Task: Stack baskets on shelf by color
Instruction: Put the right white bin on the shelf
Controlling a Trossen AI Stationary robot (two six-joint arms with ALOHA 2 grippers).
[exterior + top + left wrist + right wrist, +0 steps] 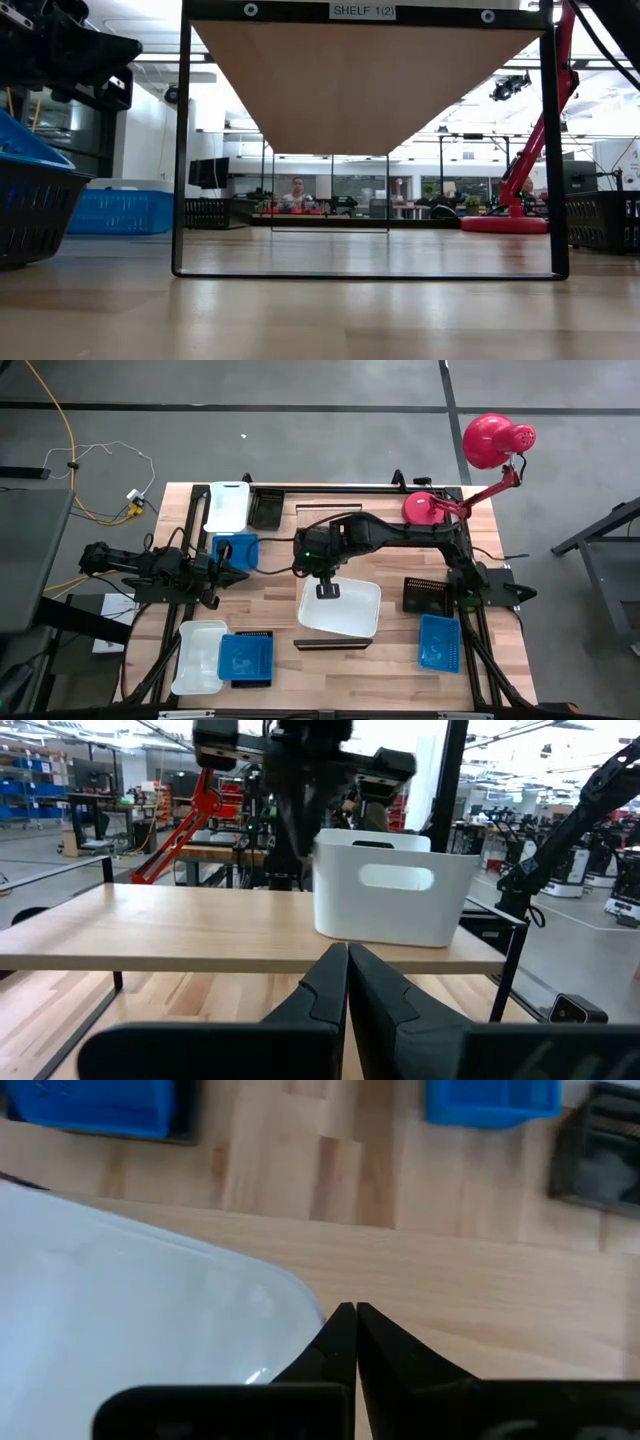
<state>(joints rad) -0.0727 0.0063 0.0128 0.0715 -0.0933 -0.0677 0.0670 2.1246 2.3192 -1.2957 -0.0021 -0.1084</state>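
A white basket (350, 615) (390, 890) rests by its base on the near end of the shelf (180, 925), whose board runs from the near to the far side at the table's middle. My right gripper (328, 592) (355, 1312) is shut and slants down over the basket's far rim. In its wrist view the fingertips stand right beside the basket's rounded rim (130, 1300). My left gripper (235, 572) (347, 955) waits shut at the table's left, pointing level toward the shelf and holding nothing. My right gripper's shut fingertips stand at the white basket's rim by a rounded corner (300, 1305), coming from above at a slant. Whether they touch the rim I cannot tell. The basket stands upright on the shelf board.
At the far left are a white basket (228, 505), a black one (265, 508) and a blue one (237, 550). Near left lie a white one (198, 657) and a blue-in-black pair (245, 658). At the right are a black (430, 595) and a blue (440, 643) basket. A red lamp (430, 508) stands far right.
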